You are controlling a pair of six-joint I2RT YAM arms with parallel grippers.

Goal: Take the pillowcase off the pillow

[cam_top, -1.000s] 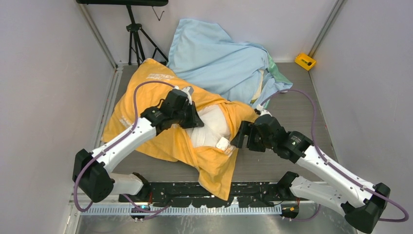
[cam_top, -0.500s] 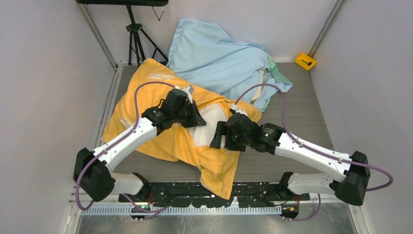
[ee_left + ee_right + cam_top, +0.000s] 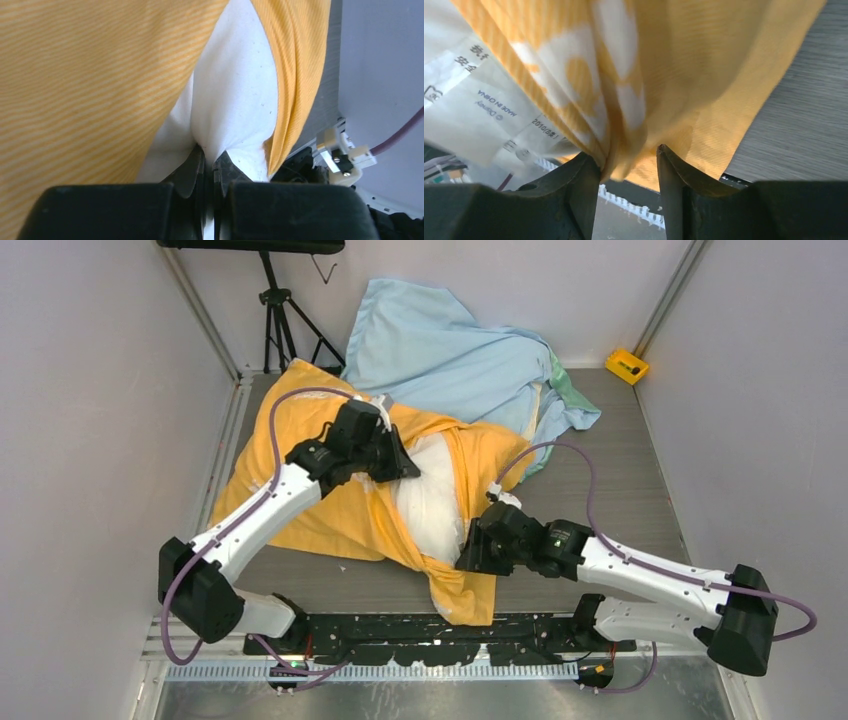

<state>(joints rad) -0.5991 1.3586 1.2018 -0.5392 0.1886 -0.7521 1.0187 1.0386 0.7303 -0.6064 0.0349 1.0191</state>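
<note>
The orange-yellow pillowcase (image 3: 300,490) lies across the table, bunched round the white pillow (image 3: 432,505), whose middle shows bare. My left gripper (image 3: 405,468) sits at the pillow's far end, shut on a pinch of its white fabric (image 3: 235,90); orange cloth (image 3: 90,75) flanks it. My right gripper (image 3: 465,552) is at the pillowcase's near twisted part. In the right wrist view the right gripper (image 3: 629,160) has its jaws apart, with a fold of the pillowcase (image 3: 684,75) hanging between them against the left finger. A white care label (image 3: 474,115) hangs beside it.
A pale light-blue cloth (image 3: 450,360) is heaped at the back, touching the pillowcase. A small yellow box (image 3: 627,365) sits at the back right corner. A tripod (image 3: 280,315) stands at the back left. A black rail (image 3: 400,630) runs along the near edge.
My right gripper swung left to the pillowcase, then toward the near edge, dragging orange fabric down. My left gripper lifted slightly farther back. More white pillow is bare.
</note>
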